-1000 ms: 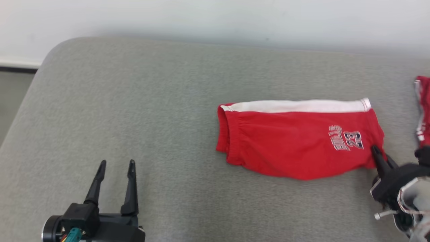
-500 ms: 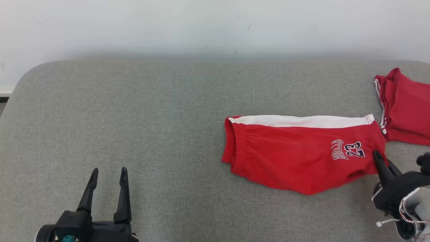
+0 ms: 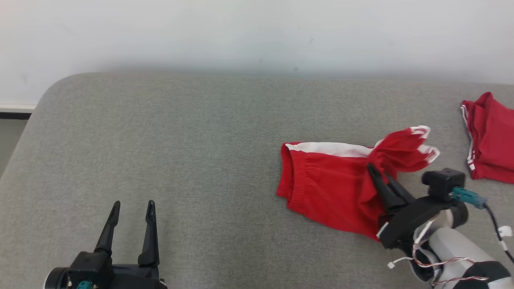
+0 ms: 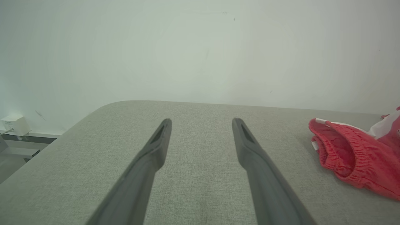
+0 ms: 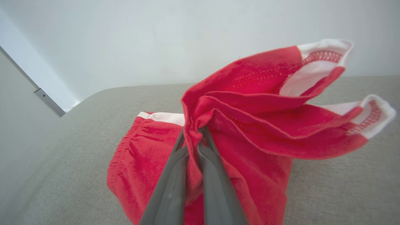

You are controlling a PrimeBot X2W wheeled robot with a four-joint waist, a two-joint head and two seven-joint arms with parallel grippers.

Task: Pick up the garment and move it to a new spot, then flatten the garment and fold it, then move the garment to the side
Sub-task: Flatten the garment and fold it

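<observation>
Right gripper (image 3: 372, 168) pinching red shorts (image 3: 325, 188) at hem, left gripper (image 3: 133, 205) spread, shorts lying left-right, waistband leftward, hem raised.

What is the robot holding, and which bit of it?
The right gripper pinches the red shorts by their bunched leg end. The left gripper holds nothing.

I had the left hand (image 3: 133, 202) low on my left side, its two fingers spread wide, pointing forward and empty. The right hand (image 3: 371, 167) was pinched tight on a fold of the garment (image 3: 325, 180), fingers slanting up and to the left, with the pale forearm (image 3: 453, 245) trailing behind it.
</observation>
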